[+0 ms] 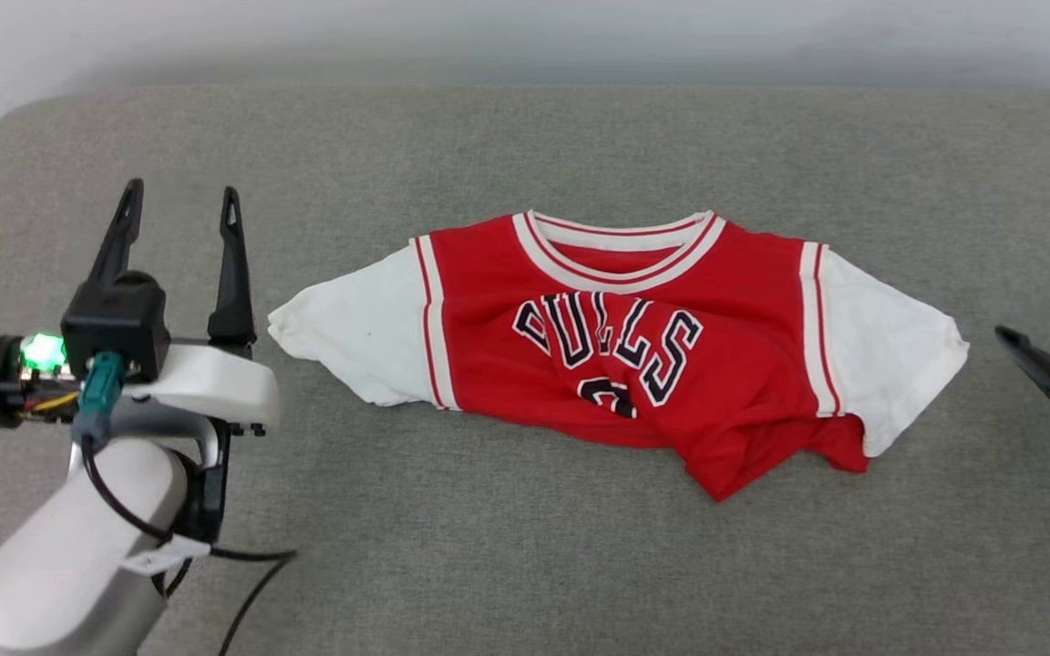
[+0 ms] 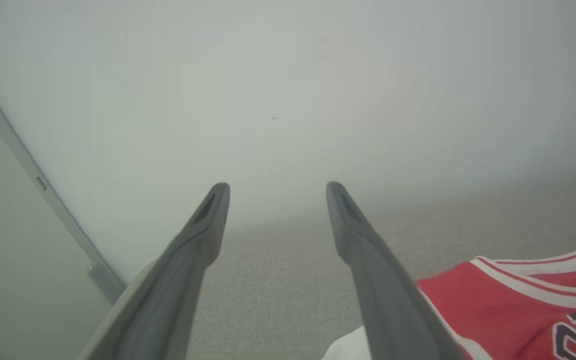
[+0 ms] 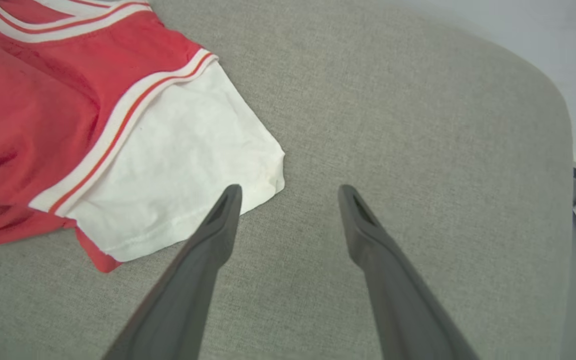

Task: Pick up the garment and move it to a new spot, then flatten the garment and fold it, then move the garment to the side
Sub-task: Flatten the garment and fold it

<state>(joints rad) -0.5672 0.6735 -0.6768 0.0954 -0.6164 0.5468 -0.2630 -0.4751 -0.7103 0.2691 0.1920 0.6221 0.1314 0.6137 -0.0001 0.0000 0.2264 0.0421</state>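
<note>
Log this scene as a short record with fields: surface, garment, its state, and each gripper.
surface: grey woven fabric pad
garment: red jersey T-shirt with white short sleeves and black "BULLS" lettering, front up, collar away from the robot
state: sleeves spread, lower body bunched and folded up, not flat
left gripper: open, empty, beside one white sleeve, apart from it
right gripper: open, empty, just beyond the other sleeve

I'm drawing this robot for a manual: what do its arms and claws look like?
Left claw: two long, tapering dark fingers on a black block and white housing, a glowing green light, a teal plug feeding a black cable, a pale rounded forearm. Right claw: the same dark fingers, white housing.
</note>
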